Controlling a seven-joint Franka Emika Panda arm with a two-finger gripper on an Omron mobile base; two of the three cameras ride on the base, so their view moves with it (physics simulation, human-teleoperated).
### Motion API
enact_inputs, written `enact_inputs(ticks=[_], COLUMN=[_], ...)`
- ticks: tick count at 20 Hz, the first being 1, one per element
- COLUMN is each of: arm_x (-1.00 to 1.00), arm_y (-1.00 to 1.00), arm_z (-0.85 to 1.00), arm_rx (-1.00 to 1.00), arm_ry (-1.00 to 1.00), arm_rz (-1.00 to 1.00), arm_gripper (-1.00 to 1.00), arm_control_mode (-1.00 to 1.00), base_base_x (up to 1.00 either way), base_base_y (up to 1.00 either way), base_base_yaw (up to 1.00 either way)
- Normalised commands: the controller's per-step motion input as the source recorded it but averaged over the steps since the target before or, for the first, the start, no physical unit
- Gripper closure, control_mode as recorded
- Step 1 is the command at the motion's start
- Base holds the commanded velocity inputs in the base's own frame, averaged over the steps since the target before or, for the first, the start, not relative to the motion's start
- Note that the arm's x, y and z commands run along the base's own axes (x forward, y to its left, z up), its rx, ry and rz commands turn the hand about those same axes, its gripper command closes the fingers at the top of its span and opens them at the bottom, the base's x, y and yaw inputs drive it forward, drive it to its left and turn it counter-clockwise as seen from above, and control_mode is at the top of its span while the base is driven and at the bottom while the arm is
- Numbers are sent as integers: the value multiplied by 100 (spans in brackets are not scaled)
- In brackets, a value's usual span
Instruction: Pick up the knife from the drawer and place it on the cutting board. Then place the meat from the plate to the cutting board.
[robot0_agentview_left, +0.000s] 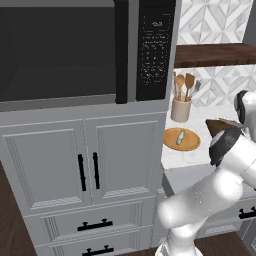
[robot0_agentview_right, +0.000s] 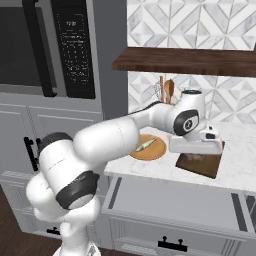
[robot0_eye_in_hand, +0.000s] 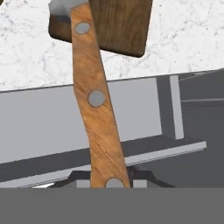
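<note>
Carries the knife (robot0_eye_in_hand: 94, 96) by the butt end of its brown riveted handle, clamped between the fingers (robot0_eye_in_hand: 151, 180) closed tight on the wood, blade end pointing away toward the dark cutting board (robot0_eye_in_hand: 118, 26). Grips at the far end of the handle, probably to leave the blade free to land flat on the board first. Hovers above the front edge of the white marble tabletop (robot0_eye_in_hand: 183, 39), with the handle crossing over the open light-grey drawer (robot0_eye_in_hand: 43, 122) below and the start of the blade over the near corner of the board. Cannot tell whether touching the board or just above it. Leaves the pale meat (robot0_agentview_left: 181, 136) lying on the round orange plate (robot0_agentview_left: 172, 144), just beside the board on the tabletop, for the second half of the job. Shows the cream utensil crock (robot0_agentview_left: 181, 110) with its wooden spoons behind the plate, well clear of the likely path. Calls next, by the look of it, for a short lowering and a release over the board.
</note>
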Motion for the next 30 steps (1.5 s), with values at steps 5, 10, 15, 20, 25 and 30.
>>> enact_inputs(ticks=[5, 10, 15, 20, 25, 30], arm_x=[74, 56, 17, 23, 34, 27], arm_y=[-25, -18, -33, -6, 0, 0], arm_z=[-65, -62, -41, -11, -44, -67], arm_rx=[0, 0, 0, 0, 0, 0], arm_ry=[0, 0, 0, -1, 0, 0], arm_rz=[-24, -6, 0, 1, 0, 0], arm_gripper=[100, 100, 100, 100, 100, 100], arm_control_mode=[-100, -100, -100, -100, -100, -100], base_base_x=[0, 0, 0, 0, 0, 0], base_base_y=[0, 0, 0, 0, 0, 0], base_base_yaw=[0, 0, 0, 0, 0, 0])
